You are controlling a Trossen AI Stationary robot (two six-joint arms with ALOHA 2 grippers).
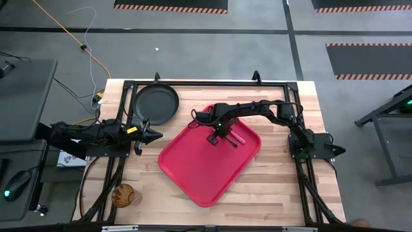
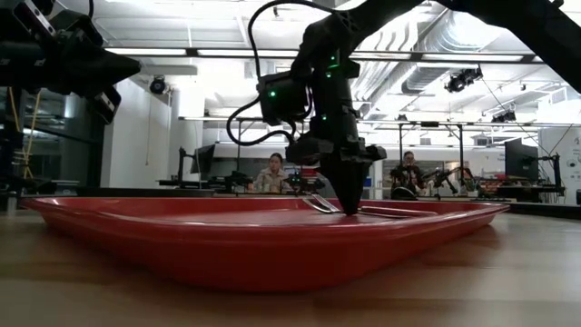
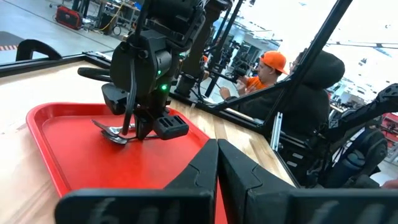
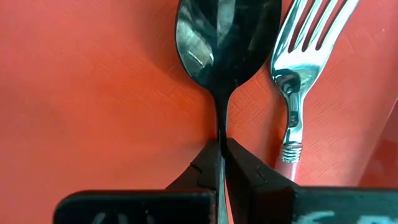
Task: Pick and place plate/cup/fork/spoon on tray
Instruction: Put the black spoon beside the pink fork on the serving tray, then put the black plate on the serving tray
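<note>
The red tray (image 1: pixel 193 171) lies in the middle of the table. My right gripper (image 1: pixel 219 136) stands over its far part, pointing down, shut on the silvery spoon (image 4: pixel 217 37). The fork (image 4: pixel 305 56), with its pink handle (image 1: pixel 237 138), lies on the tray right beside the spoon. The dark plate (image 1: pixel 155 104) rests on the table at the far left. The amber cup (image 1: pixel 123 194) stands at the near left. My left gripper (image 1: pixel 158 135) is shut and empty, just left of the tray, near the plate. My right gripper pinches the spoon's thin handle (image 4: pixel 221 127), just behind the bowl, between its two fingers. The fingers come from above, pointing down at the tray (image 2: pixel 349 204). The spoon lies nearly level at the tray's floor, its bowl (image 3: pixel 115 135) low on the red surface; whether it rests there I cannot tell.
A dark frame (image 1: pixel 212 82) runs along the table's edges. The near half of the tray (image 1: pixel 199 180) is bare. People sit beyond the table's far side (image 3: pixel 270 74).
</note>
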